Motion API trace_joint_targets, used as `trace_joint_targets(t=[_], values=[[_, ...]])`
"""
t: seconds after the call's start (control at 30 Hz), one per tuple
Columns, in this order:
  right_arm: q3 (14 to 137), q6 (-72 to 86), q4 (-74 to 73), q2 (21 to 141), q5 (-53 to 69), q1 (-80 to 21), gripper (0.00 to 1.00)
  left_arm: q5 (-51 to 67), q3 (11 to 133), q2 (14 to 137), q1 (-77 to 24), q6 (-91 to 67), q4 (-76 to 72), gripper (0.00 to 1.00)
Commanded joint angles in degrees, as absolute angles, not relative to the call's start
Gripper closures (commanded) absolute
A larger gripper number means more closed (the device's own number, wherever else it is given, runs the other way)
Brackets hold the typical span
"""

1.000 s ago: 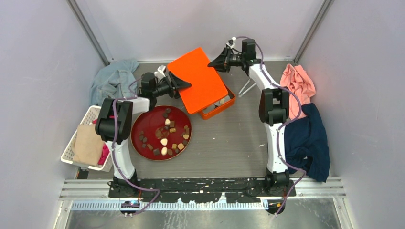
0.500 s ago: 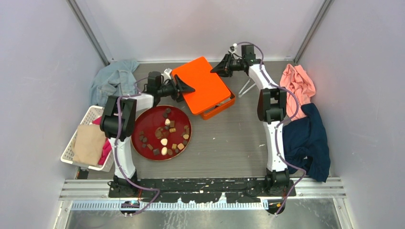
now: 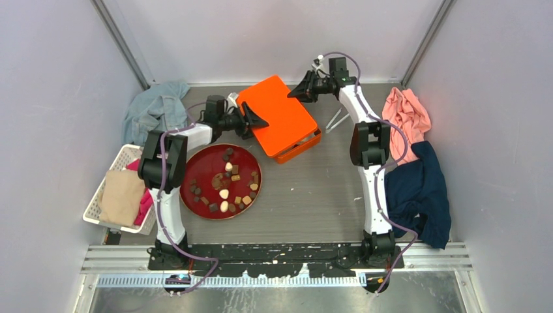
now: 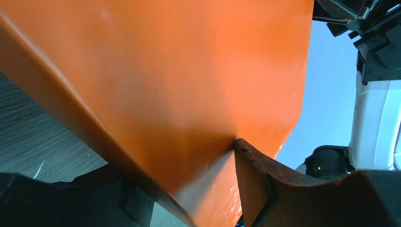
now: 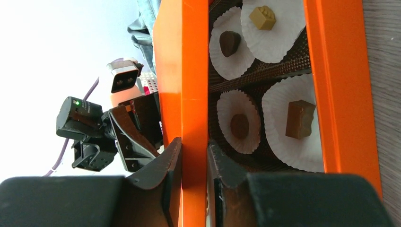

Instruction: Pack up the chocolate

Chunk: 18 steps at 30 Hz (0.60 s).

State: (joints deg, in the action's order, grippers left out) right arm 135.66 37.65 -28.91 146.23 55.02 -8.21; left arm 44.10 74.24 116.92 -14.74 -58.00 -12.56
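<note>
Several things are lying across the table [image 3: 313,195], and I am reading them from its left edge. A white basket [image 3: 99,189] is sitting there with folded cloth in it, and a blue cloth [image 3: 153,107] is lying behind it. Next, a red plate [image 3: 199,171] is carrying most of the chocolate [image 3: 225,193], loose pieces in dark brown, tan and cream scattered over it.

Just beyond the plate, my left gripper [image 3: 254,121] is clamping the left edge of the orange lid [image 3: 277,112]. One finger [image 4: 250,175] is pressing on the lid's face and the other is sitting under the rim. The lid is hanging tilted over the orange box [image 3: 303,148], whose near right side is showing beneath it. My right gripper [image 5: 194,153] is pinching the lid's far rim, its fingers nearly closed with only the rim between them.

Through the gap I am seeing four more pieces in the box, each resting in a white paper cup [image 5: 236,101]. Farthest right, a pink cloth [image 3: 407,112] and a navy cloth [image 3: 417,192] are lying together at the table's edge.
</note>
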Motion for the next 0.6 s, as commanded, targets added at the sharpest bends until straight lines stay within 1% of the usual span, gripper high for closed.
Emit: trace_joint_targets(t=[0.0, 0.17, 0.57], values=[[138.3, 32.6, -30.0, 147.5, 49.4, -8.3, 0.73, 45.2, 76.8, 116.2, -15.6, -56.1, -14.2, 0.42], [137.9, 31.3, -30.7, 147.6, 48.5, -8.2, 0.71, 44.9, 77.2, 117.0, -16.1, -56.1, -13.4, 0.42], [137.8, 31.8, -28.6, 148.0, 46.4, -8.0, 0.71, 44.3, 80.1, 118.5, -17.2, -54.5, -9.4, 0.40]])
